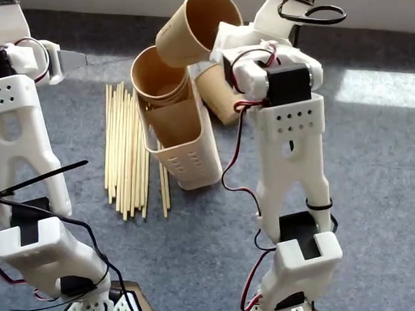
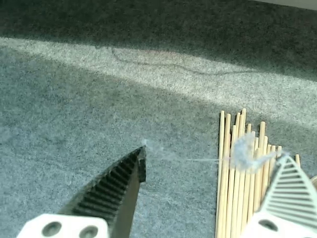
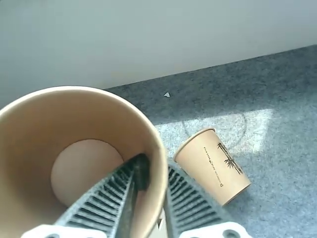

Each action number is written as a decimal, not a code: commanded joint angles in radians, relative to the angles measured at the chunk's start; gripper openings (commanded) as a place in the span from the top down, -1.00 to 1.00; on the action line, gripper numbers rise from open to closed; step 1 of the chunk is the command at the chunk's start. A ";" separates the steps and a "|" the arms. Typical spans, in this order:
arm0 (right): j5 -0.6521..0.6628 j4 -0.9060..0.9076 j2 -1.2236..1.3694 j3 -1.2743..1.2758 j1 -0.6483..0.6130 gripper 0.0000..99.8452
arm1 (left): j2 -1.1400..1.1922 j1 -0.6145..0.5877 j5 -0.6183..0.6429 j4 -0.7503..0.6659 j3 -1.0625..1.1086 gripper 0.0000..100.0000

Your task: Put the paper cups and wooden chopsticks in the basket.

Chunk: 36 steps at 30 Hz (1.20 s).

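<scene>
High view: the basket (image 1: 187, 151) stands on the grey carpet (image 1: 211, 258) between the two arms, open top upward; a nested stack of paper cups (image 1: 157, 82) sits in its far end, mouths up, at least two rims visible, exact number cannot be told; the right gripper (image 1: 222, 36) holds one further paper cup (image 1: 195, 29) above that stack, tilted, base down toward the basket, mouth up and away; one more cup (image 1: 220, 98) lies on its side on the carpet just right of the basket; the wooden chopsticks (image 1: 126, 152) lie flat just beside the basket on the left arm's side, well over ten, long axes parallel and running from near to far; the left gripper (image 1: 74, 59) hangs near their far ends.

Left wrist view: the left gripper (image 2: 215, 153) has its jaws wide apart, holding nothing, above the carpet (image 2: 74, 99); the chopsticks (image 2: 242, 173) end between the fingers, close to one.

Right wrist view: the right gripper (image 3: 156, 171) is clamped on the held cup (image 3: 74, 163), one finger inside the rim, one outside; the lying cup (image 3: 213, 166) rests on the carpet (image 3: 277, 148), wider end toward the wall.
</scene>
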 commanded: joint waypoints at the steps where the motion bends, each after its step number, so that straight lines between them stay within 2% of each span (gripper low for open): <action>1: 0.005 0.002 -0.039 -0.013 0.002 0.98 | -0.036 -0.008 -0.003 -0.009 -0.002 0.21; 15: 0.037 0.007 -0.044 -0.130 0.097 0.98 | -0.036 -0.008 -0.003 -0.009 -0.001 0.21; 20: 0.037 0.010 -0.044 -0.133 0.097 0.98 | -0.036 -0.004 -0.002 -0.009 -0.001 0.21; 24: 0.038 0.088 -0.044 -0.139 0.073 0.98 | -0.036 -0.007 -0.003 -0.009 -0.001 0.21; 29: 0.081 0.114 -0.038 -0.128 0.044 0.98 | -0.036 -0.004 0.000 -0.009 -0.001 0.21; 36: 0.084 0.105 -0.038 -0.007 0.010 0.98 | -0.036 -0.005 0.000 -0.009 -0.001 0.21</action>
